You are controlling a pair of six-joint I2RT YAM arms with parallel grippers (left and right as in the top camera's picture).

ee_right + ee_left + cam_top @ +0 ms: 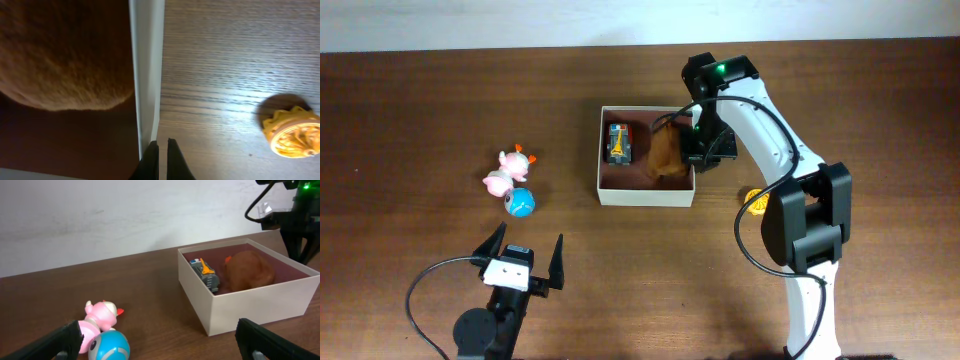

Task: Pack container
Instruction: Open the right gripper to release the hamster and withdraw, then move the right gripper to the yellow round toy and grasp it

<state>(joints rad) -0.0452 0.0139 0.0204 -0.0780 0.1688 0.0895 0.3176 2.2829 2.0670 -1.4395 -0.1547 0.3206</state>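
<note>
**Container and contents.** The container (645, 196) sits on the table (420, 120), well ahead of the left gripper (531, 233) and to its right. The box's right wall lies directly at the right gripper (163, 157). Two items rest inside the container. A small grey-and-orange toy vehicle (618, 143) lies against the wall farthest from the right jaws. A brown plush (667, 155) lies against the wall nearest them.

**Jaw state.** The left jaws are spread wide and hold nothing. The right jaws are drawn together to a thin slit. The wall's top edge runs straight to their tips, but whether they pinch it cannot be told.

**View differences.**
- The right wrist view alone shows the wall edge at the tips, the plush fur to one side and a yellow ridged toy (292, 132) on bare wood to the other.
- The left wrist view alone shows the box interior from the side. A pink toy (100, 317) and a blue ball (110, 346) lie close together just ahead of the left jaws.
</note>
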